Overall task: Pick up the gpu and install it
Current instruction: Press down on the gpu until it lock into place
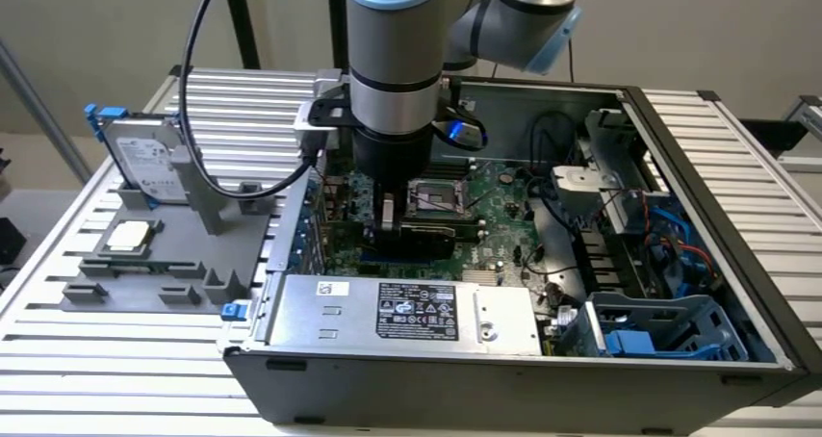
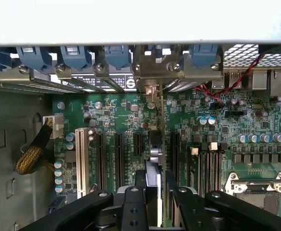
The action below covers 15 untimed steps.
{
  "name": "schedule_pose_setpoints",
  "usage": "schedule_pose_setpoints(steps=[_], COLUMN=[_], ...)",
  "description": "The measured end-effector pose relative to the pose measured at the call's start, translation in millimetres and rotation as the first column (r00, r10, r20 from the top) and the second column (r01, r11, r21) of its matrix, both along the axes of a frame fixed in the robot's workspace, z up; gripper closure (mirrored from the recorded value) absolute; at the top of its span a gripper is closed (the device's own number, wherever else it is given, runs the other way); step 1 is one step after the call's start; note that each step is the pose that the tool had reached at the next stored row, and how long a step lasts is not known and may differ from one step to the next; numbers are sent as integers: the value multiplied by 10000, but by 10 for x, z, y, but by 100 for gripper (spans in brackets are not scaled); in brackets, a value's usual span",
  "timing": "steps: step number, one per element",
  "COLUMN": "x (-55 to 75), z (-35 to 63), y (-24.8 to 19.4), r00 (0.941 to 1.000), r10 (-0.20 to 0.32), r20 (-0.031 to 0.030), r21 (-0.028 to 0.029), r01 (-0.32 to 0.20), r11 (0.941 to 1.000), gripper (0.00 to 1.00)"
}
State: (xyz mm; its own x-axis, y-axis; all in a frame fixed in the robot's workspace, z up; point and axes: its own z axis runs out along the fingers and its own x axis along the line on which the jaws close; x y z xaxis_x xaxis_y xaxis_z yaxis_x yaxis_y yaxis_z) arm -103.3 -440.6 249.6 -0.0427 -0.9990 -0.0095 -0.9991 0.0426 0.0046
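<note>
- The tool (image 2: 152, 204) is squeezed shut on the gpu (image 2: 153, 159), holding the thin card on its edge between the two black fingers (image 2: 133, 207).
- The gpu is inside the open computer case (image 1: 719, 167), low over the green motherboard (image 2: 198, 115). In the wrist view it stands in line with a long black slot (image 2: 175, 154), near the back wall of the case where the blue clips (image 2: 116, 55) sit.
- In the exterior view the arm (image 1: 392, 81) reaches straight down into the case, close to the case's wall on the exterior view's left.
- I think the job is now at the pushing-in step. I cannot tell if the card's bottom edge is already in the slot or just above it.
- To do this well, the card should stay straight up, not leaning. Its bottom edge should line up with the slot all the way along.
- The silver bracket (image 2: 152, 91) end should meet the gap in the back wall, next to the clips.
- The push should be slow and straight down. A crooked push could bend the card or scrape the small round parts (image 2: 207, 120) beside the slot.
- The hold should stay firm so the card does not slip or twist.
- The hard drive (image 1: 148, 158) and the small square chip (image 1: 129, 235) sit on the grey holder (image 1: 167, 264) outside the case, near the surface's (image 1: 77, 350) edge on the exterior view's left, well apart from the work.
</note>
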Motion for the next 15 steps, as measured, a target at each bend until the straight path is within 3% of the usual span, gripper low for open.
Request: schedule_pose_setpoints(steps=[15], x=[-2], z=[-19], y=[14], r00=[10000], r10=[1], r20=[0], r21=[-1], r01=[-1], r11=[10000], gripper=[100])
